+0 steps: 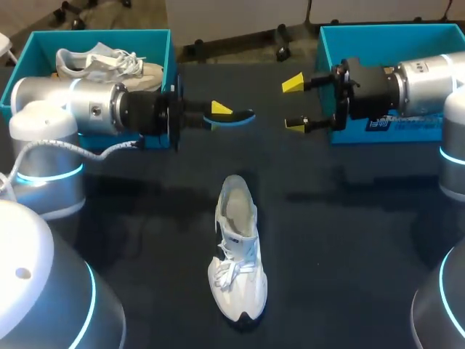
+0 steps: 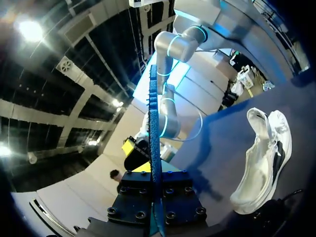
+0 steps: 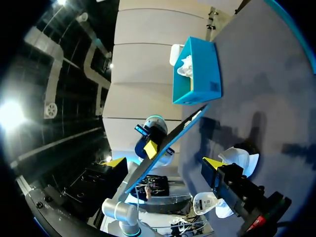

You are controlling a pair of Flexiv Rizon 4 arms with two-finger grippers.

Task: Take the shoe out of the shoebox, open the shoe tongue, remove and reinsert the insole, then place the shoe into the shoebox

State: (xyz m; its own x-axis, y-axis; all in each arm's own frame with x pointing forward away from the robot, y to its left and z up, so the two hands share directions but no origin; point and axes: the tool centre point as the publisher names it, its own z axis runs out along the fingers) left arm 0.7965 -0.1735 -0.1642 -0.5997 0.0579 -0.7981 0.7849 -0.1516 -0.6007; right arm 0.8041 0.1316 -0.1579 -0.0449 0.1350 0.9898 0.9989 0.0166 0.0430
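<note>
Beyond the shoe, the left tool apparently clamps the insole, facing the wide-open right tool.

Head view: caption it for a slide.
Left gripper holds the blue insole; right gripper open opposite; white shoe on table.

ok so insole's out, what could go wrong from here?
1. The left gripper pinches the insole by one side edge only; it may slip or bend on the way in.
2. The shoe sits unheld on the table, so pushing could shove it.
3. The open right gripper faces the insole's free side edge closely; they might clash.
</note>
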